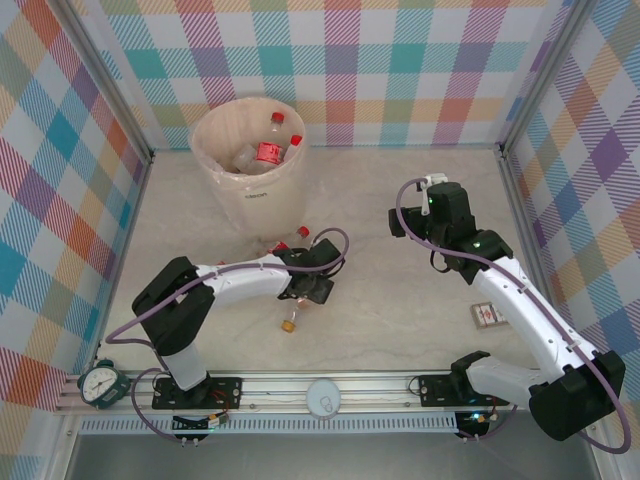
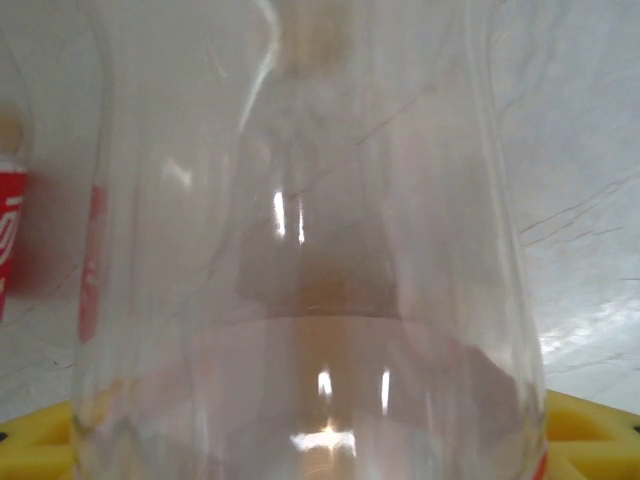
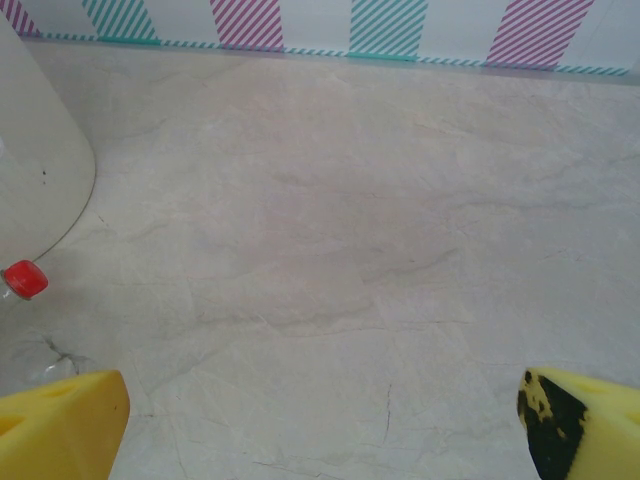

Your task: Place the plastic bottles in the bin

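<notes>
Lower centre of the top view, the left gripper (image 1: 312,289) straddles a clear bottle (image 2: 300,300) lying on the table (image 1: 400,320); whether its fingers (image 2: 30,452) pinch it, I cannot tell. Right of centre, the right gripper (image 1: 432,184) gapes wide over open table. Upper left, the bin (image 1: 240,200) holds bottles (image 1: 268,152); two red-capped bottles (image 1: 300,234) lie beside its base.

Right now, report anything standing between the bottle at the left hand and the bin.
Nothing tall. The clear bottle sits between the fingers of the left hand. Between it and the bin lie only red-capped bottles, on the table at the bin's foot, likely low enough to lift over.
</notes>
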{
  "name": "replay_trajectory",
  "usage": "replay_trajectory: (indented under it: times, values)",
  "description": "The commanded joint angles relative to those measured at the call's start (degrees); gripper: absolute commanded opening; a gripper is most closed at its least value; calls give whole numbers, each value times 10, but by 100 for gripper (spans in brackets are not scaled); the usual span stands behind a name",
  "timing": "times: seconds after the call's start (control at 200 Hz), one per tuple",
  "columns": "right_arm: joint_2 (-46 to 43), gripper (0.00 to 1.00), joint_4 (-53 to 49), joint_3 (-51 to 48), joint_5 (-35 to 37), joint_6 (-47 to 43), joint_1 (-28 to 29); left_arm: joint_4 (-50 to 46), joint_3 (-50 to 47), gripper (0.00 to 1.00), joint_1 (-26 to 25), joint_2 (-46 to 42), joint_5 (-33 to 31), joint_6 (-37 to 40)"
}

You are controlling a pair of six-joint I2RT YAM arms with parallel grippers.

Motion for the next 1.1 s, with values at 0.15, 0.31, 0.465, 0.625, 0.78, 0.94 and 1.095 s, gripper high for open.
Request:
replay_trajectory:
  times: [0.15, 0.31, 0.465, 0.625, 0.78, 0.94, 1.095]
  values:
    - [-7, 99, 7, -3, 4, -7, -4, -51, 96, 62, -16, -92, 22, 24]
    - [-11, 99, 11, -13, 9, -4, -3, -31, 172, 58, -15, -140, 37, 64]
    - [-7, 100, 27, -25, 9, 12, -3, 3, 281, 58, 1, -137, 60, 115]
    - [-8, 100, 29, -19, 7, 15, -4, 18, 376, 57, 82, -127, 95, 128]
    - [-14, 100, 33, -27, 13, 21, -4, 89, 433, 53, 166, -100, 86, 122]
    - [-23, 100, 37, -41, 3, 38, -4, 176, 453, 54, 216, -68, 63, 142]
    - [-33, 100, 27, -43, 7, 30, -3, 213, 449, 55, 255, -40, 5, 181]
